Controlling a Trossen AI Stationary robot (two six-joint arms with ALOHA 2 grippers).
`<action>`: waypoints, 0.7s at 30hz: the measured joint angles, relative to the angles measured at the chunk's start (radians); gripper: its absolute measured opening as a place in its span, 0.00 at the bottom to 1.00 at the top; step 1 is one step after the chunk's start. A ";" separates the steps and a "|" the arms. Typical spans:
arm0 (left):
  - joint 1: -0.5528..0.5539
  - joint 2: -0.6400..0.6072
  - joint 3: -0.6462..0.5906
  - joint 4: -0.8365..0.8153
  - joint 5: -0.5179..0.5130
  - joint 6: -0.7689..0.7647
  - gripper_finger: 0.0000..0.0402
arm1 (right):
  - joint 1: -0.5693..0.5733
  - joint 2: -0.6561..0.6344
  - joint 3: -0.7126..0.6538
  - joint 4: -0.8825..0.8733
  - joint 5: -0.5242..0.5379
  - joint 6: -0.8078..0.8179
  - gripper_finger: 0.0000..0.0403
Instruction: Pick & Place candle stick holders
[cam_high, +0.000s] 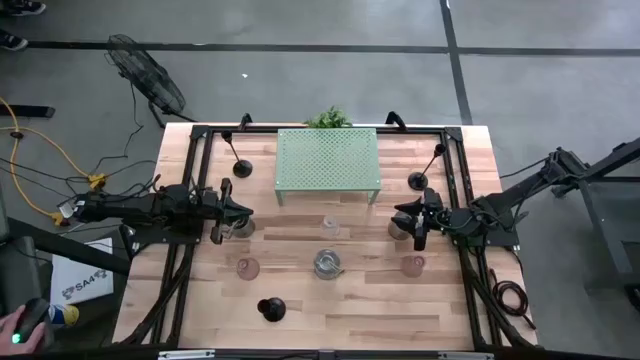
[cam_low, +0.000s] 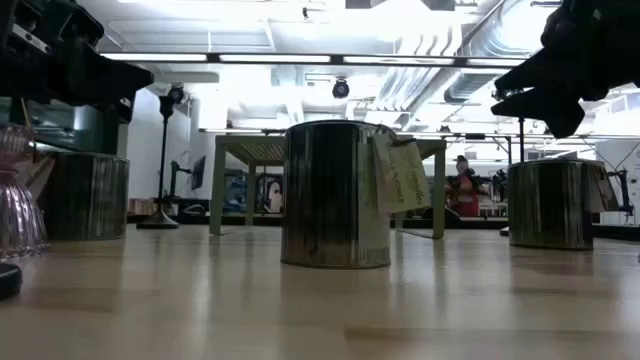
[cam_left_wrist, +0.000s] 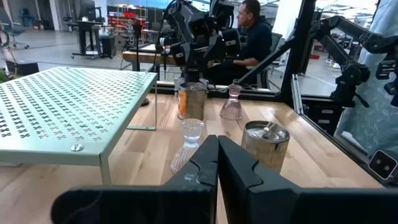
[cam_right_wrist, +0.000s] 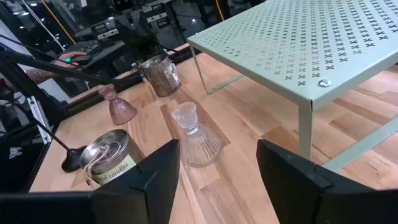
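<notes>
My right gripper (cam_right_wrist: 214, 180) hangs released near the table's right edge; the left gripper (cam_left_wrist: 217, 177) is clenched empty. I'd straddle the clear holder (cam_right_wrist: 196, 140) mid-table, then descend squarely.

Rack (cam_high: 328, 160): pale green, punched all over with small cross-shaped holes. Table (cam_high: 330, 300): light wood planks. My fingers (cam_left_wrist: 211, 168): matte black. Silver cup (cam_right_wrist: 111, 155): shiny, pale label tag. Glass holder (cam_right_wrist: 194, 138): clear, ribbed. Small holder (cam_right_wrist: 118, 107): pink. Slim-stemmed holder (cam_high: 271, 309): black
</notes>
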 joint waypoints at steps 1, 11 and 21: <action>0.000 0.000 0.000 0.000 0.000 0.000 0.00 | 0.000 0.000 0.000 0.000 0.000 0.000 0.51; 0.000 0.000 0.000 0.008 -0.046 0.000 0.00 | 0.000 0.000 0.000 0.000 0.000 0.000 0.51; 0.000 0.000 0.000 0.012 -0.064 0.000 0.00 | 0.000 0.000 0.000 0.000 0.000 0.000 0.51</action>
